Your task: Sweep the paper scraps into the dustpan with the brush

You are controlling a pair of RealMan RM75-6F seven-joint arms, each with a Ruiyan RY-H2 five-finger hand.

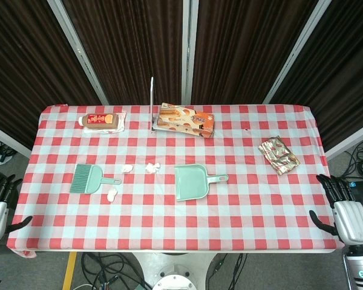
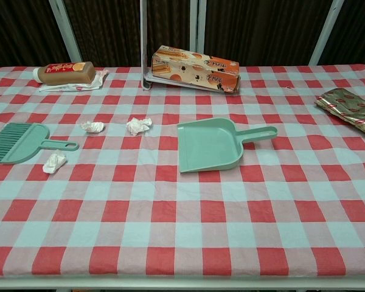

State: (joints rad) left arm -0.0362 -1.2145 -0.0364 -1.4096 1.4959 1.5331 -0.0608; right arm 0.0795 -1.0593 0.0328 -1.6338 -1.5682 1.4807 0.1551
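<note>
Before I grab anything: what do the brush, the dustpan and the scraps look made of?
Brush and dustpan: apparently moulded plastic, uniform mint green with a smooth, slightly matte surface. Scraps: white crumpled paper or tissue, judging by the soft creases; which one is unclear.

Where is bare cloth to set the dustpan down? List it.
Free: the whole near strip in front of the dustpan and brush, and between the dustpan and foil packet. Crowded: between brush and dustpan, where paper scraps lie.
</note>
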